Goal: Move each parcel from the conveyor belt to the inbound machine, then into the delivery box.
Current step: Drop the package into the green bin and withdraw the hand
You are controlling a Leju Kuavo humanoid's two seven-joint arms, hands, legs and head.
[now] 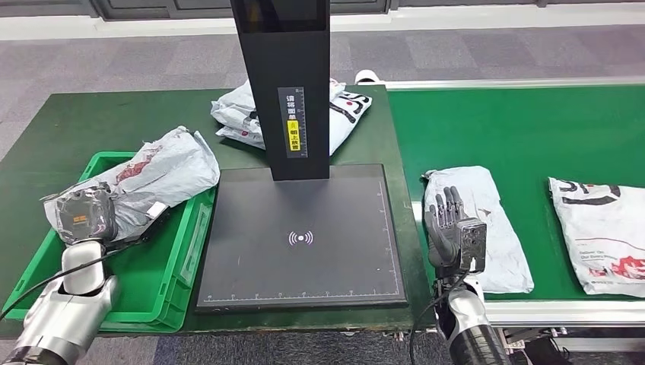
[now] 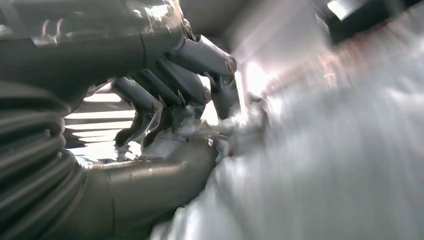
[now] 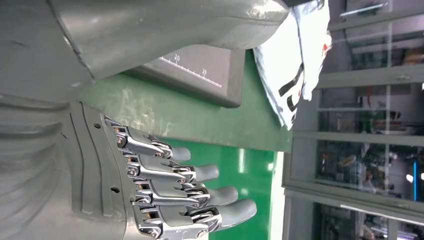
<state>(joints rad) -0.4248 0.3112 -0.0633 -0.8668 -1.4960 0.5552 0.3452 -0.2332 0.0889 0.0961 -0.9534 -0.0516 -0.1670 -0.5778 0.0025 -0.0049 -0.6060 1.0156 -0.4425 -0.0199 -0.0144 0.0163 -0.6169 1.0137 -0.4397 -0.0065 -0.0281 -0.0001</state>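
Grey carpet floor [image 1: 471,53] beyond the table; glass-fronted shelving [image 3: 360,125] behind.

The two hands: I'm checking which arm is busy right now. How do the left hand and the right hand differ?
The left hand grips a grey parcel over the green crate; the right hand holds nothing. The left hand's fingers curl around the parcel's film; the right hand's fingers lie straight and apart. The right hand is above a white parcel on the conveyor belt. Both are grey, many-fingered hands.
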